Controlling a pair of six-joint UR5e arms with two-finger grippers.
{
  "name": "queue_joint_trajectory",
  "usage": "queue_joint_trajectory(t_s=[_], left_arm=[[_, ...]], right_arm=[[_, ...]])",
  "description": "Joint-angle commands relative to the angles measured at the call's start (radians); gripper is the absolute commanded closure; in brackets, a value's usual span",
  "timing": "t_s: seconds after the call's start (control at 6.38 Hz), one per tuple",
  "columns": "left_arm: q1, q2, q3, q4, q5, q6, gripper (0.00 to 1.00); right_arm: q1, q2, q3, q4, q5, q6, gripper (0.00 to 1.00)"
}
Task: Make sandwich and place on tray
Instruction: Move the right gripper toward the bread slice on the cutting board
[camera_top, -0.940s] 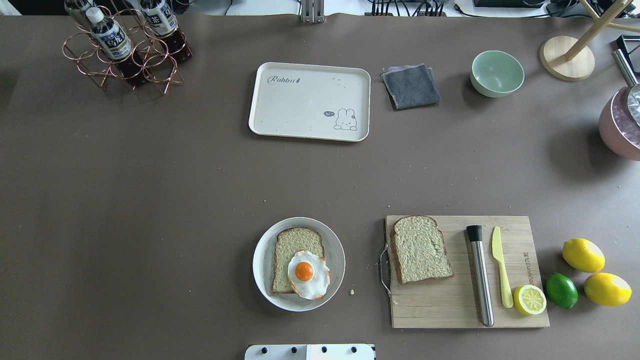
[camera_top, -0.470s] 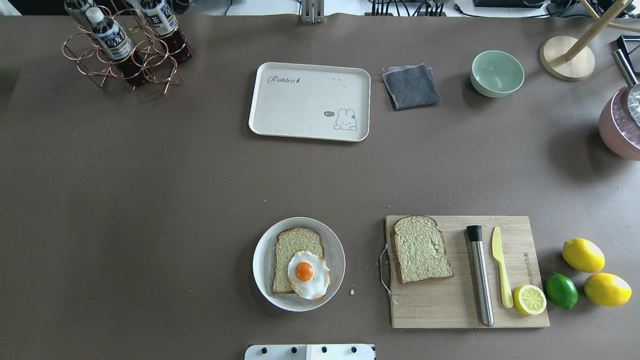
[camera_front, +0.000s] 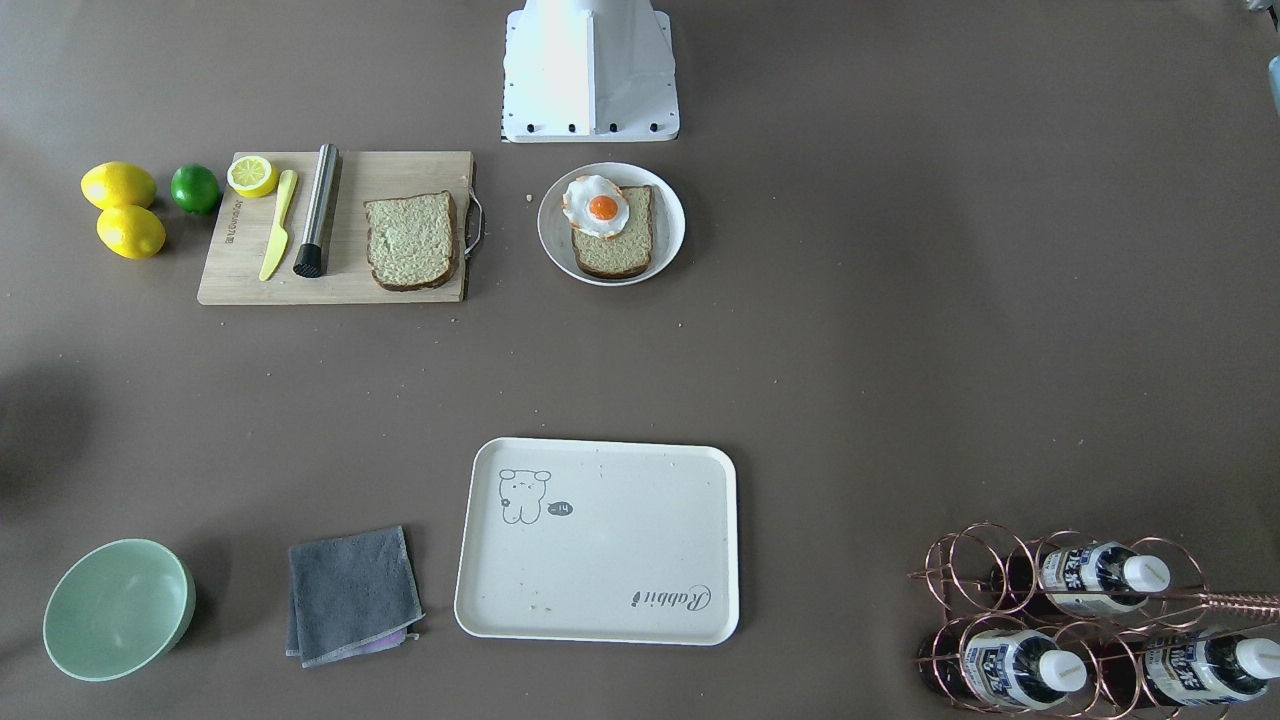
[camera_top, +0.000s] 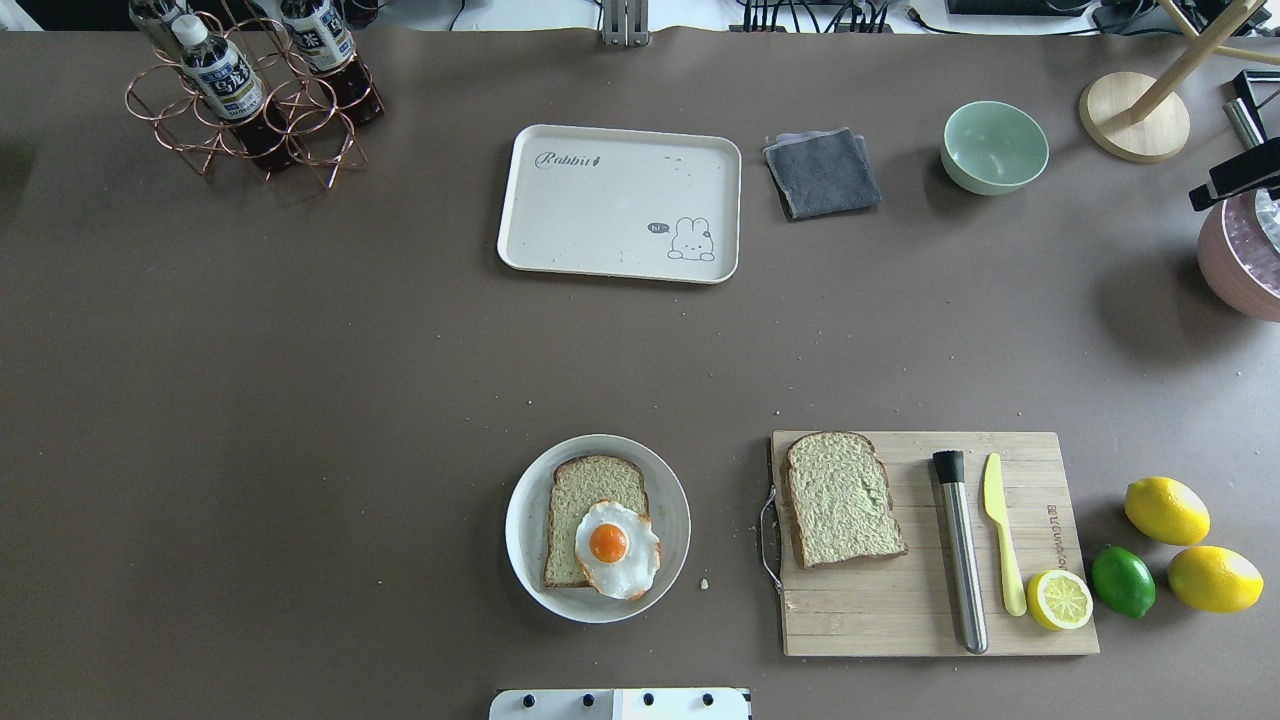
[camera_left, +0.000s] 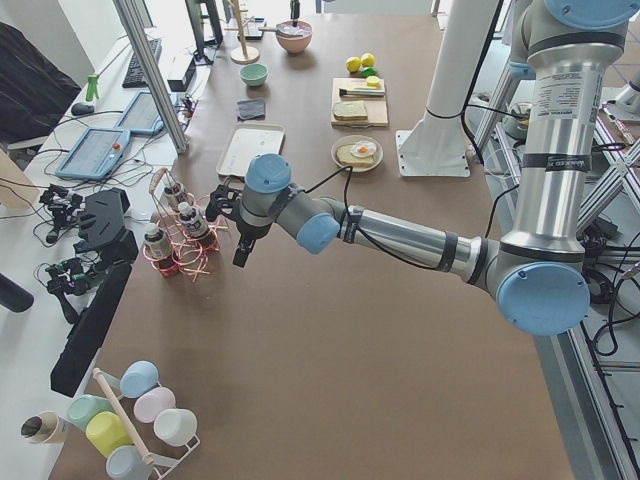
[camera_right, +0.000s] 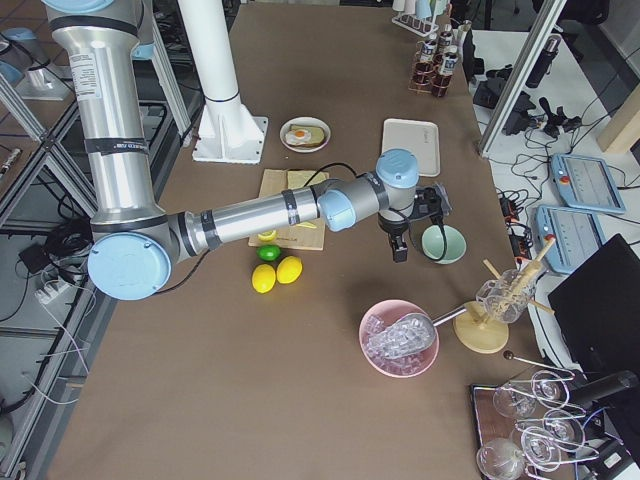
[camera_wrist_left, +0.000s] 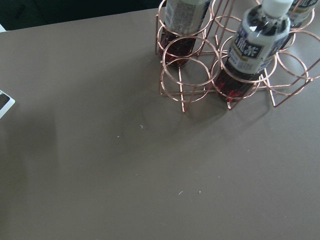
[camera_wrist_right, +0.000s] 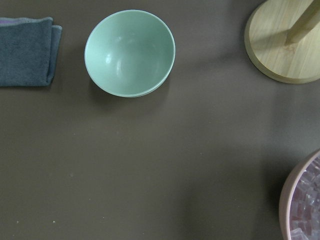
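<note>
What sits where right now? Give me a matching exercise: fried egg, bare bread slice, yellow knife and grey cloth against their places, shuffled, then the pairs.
Things:
1. fried egg
2. bare bread slice
3. yellow knife
4. grey cloth

Places:
A. on the cutting board, alongside the metal rod
B. on the table, between the tray and the green bowl
C. on the other bread slice, on the round plate
D. on the cutting board, at its handle end

Pairs: 1-C, 2-D, 3-A, 4-B
</note>
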Motion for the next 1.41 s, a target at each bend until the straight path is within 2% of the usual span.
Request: queue_joint_trajectory(t_s=[0.0, 0.16, 0.31, 0.47, 0.78, 0.94, 1.1, 1.25], left_arm=[[0.025, -0.012, 0.022, -0.097, -0.009, -0.069, 0.02], [0.025, -0.011, 0.086, -0.181, -0.067, -0.069, 0.02], [0.041, -0.012, 0.087, -0.22, -0.057, -0.103, 0.02], [0.067, -0.024, 0.057, -0.222, -0.057, -0.226, 0.02], [0.132, -0.021, -0.026, -0.221, -0.057, -0.337, 0.02], [0.193, -0.021, -0.072, -0.221, -0.052, -0.447, 0.02], [0.237, -0.017, -0.104, -0.219, 0.002, -0.478, 0.02], [0.271, -0.012, -0.114, -0.217, 0.038, -0.502, 0.02]], right_arm=[[-0.042, 0.005, 0.03, 0.0, -0.001, 0.015, 0.0], [-0.045, 0.005, 0.036, 0.0, -0.001, 0.015, 0.0], [-0.052, 0.005, 0.041, 0.0, -0.001, 0.016, 0.0], [-0.075, 0.005, 0.067, 0.0, 0.001, 0.074, 0.0], [-0.202, 0.028, 0.16, 0.049, -0.01, 0.327, 0.0], [-0.248, 0.024, 0.159, 0.151, -0.022, 0.427, 0.0], [-0.322, 0.022, 0.173, 0.21, -0.076, 0.564, 0.0], [-0.403, 0.016, 0.215, 0.212, -0.145, 0.661, 0.0]])
